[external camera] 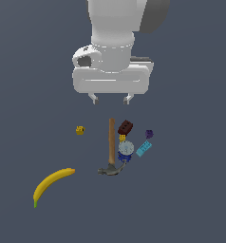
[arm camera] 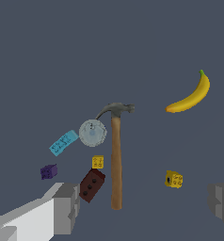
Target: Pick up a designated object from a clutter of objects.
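Note:
The designated object, a tiny dark purple block [external camera: 149, 134] [arm camera: 49, 171], lies at the exterior view's right edge of the clutter, beside a light blue flat brick [external camera: 143, 149] [arm camera: 63, 143]. My gripper [external camera: 110, 99] [arm camera: 144, 207] hangs open high above the hammer's handle end, well apart from the purple block, with nothing between its fingers [arm camera: 67, 207]. The clutter also holds a wooden-handled hammer [external camera: 112, 147] [arm camera: 116, 155], a red-brown brick [external camera: 125, 127] [arm camera: 91, 185], a small yellow piece [external camera: 122, 137] [arm camera: 98, 162] and a round bluish-white item [external camera: 125, 148] [arm camera: 92, 132].
A yellow banana [external camera: 52, 184] [arm camera: 191, 94] lies apart at the exterior view's lower left. Another small yellow block [external camera: 80, 130] [arm camera: 173, 179] sits alone to the left of the hammer handle. The surface [external camera: 191, 199] is plain dark grey.

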Action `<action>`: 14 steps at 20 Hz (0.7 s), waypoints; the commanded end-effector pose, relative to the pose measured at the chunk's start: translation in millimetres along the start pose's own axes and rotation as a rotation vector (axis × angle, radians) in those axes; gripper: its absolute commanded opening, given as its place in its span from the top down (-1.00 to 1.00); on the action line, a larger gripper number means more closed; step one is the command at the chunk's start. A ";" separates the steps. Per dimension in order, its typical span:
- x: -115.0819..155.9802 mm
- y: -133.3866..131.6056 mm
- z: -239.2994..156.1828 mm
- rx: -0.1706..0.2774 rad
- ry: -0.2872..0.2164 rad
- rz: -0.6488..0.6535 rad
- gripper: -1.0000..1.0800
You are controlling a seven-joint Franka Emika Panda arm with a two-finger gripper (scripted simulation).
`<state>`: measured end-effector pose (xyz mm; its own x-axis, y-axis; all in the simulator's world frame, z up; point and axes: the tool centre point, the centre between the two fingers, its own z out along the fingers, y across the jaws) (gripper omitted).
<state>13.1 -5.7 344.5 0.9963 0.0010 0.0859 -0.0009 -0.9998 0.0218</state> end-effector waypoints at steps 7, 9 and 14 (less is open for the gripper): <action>-3.4 -0.2 5.2 0.005 -0.016 -0.017 -0.92; -4.7 -0.6 7.5 0.007 -0.022 -0.024 -0.92; -4.8 -0.4 7.5 0.007 -0.023 -0.025 -0.92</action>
<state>9.0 -5.1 336.0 0.9977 0.0254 0.0621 0.0244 -0.9996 0.0163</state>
